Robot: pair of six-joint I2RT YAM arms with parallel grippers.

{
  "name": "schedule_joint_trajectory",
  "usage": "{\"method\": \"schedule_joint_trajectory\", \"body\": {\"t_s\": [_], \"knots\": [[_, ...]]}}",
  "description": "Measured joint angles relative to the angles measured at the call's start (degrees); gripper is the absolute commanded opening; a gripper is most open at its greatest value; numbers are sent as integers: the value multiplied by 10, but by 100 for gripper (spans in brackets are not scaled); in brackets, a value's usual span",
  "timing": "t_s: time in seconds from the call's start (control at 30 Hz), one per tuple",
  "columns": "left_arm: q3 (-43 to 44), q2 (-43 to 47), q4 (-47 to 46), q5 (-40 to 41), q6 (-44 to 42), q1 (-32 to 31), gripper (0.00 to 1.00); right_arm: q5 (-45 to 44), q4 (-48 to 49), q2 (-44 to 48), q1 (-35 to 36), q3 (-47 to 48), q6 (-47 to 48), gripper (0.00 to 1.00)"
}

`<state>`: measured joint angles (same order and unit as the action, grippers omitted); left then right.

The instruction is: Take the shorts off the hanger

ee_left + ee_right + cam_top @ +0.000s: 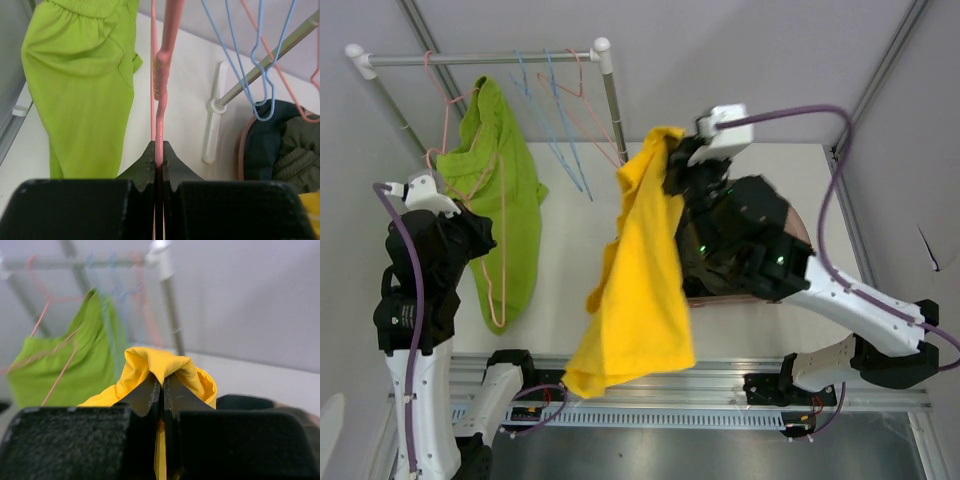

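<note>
The right gripper (pixel 162 390) pinches the yellow shorts (pixel 640 280) tight, up over the table (pixel 770 165). The left gripper (pixel 159 155) squeezes the pink hanger (pixel 162 70), and the green shorts (pixel 505 200) hang on another

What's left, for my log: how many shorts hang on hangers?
1: green shorts on a pink hanger on the rail. Yellow shorts are off, in the right gripper.

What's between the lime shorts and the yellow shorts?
Empty blue hangers on the rail, hanging between the lime shorts and the yellow shorts; the top view shows it.
</note>
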<state>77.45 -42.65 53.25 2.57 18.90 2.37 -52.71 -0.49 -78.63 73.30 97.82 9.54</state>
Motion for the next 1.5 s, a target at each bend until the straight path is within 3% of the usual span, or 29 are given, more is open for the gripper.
{"method": "schedule_joint_trajectory", "body": {"t_s": [0.13,0.33,0.53,0.77,0.87,1.07,1.1,1.17,1.2,1.23,1.27,1.37,1.5], "knots": [[-10,-10,-1,0,-10,0,0,13,1,6,-95,72,32,0],[-21,-9,-13,2,-16,0,0,49,-5,5,-180,140,51,0],[-41,-10,-27,3,-16,0,0,81,-7,11,-253,113,54,0],[-43,-23,-44,5,-16,0,0,157,-53,15,-408,99,-8,0],[-37,-38,-50,10,-19,0,0,179,-49,47,-438,40,-45,0],[29,-111,-57,7,-20,0,0,219,-26,189,-452,-278,-177,1],[44,-125,-61,1,-21,0,0,230,-25,197,-452,-328,-205,10],[73,-156,-73,-21,-27,0,0,264,-31,198,-451,-412,-265,43],[87,-169,-78,-33,-31,0,0,278,-27,188,-447,-452,-290,78],[104,-187,-82,-47,-35,0,0,285,-26,180,-439,-485,-311,93],[121,-204,-88,-60,-41,0,0,292,-27,171,-425,-529,-330,99],[162,-257,-107,-86,-57,0,0,293,-26,165,-365,-629,-373,99],[214,-326,-118,-111,-70,0,0,270,-6,171,-300,-659,-398,99]]}}
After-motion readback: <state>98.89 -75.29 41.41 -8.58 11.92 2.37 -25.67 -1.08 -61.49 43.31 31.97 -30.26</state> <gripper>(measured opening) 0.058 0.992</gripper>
